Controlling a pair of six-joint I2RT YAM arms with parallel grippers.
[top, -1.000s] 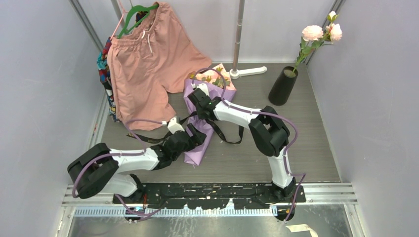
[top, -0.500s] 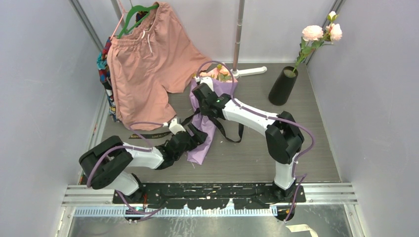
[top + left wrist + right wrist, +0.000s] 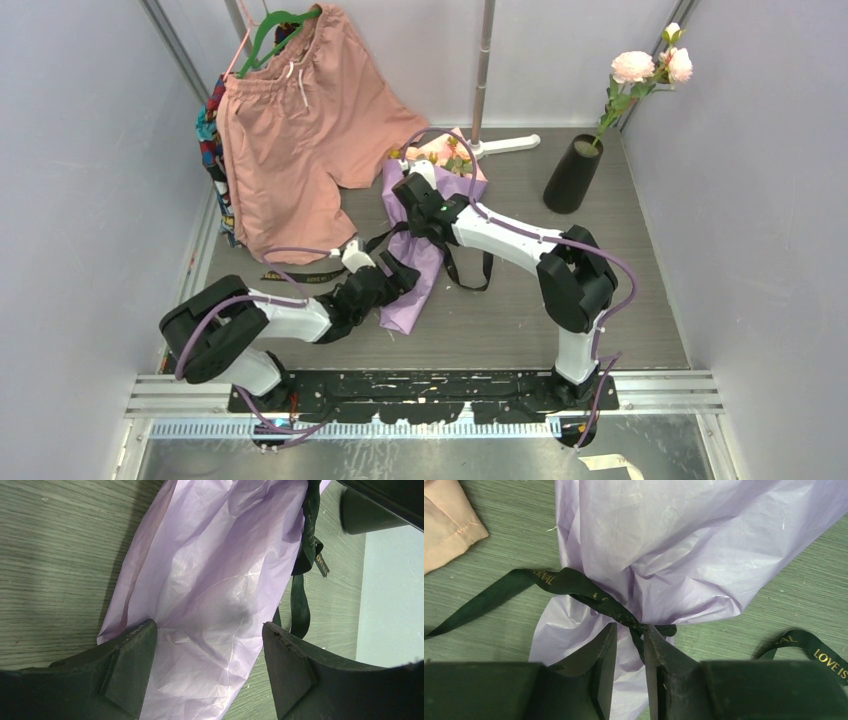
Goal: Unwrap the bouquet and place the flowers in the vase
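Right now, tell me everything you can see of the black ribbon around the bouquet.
The ribbon is a flat, dark, satin-looking band with gold lettering, part of it reading LOVE IS. It cinches the narrow waist of the lilac bouquet paper and is knotted there, not undone. The knot sits between the slightly parted fingers of the right gripper. Loose tails trail left and right across the table.

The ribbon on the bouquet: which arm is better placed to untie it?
Right. The right gripper sits at the ribbon knot, a strand between its fingers. The left gripper straddles the bouquet lower down, away from the knot.
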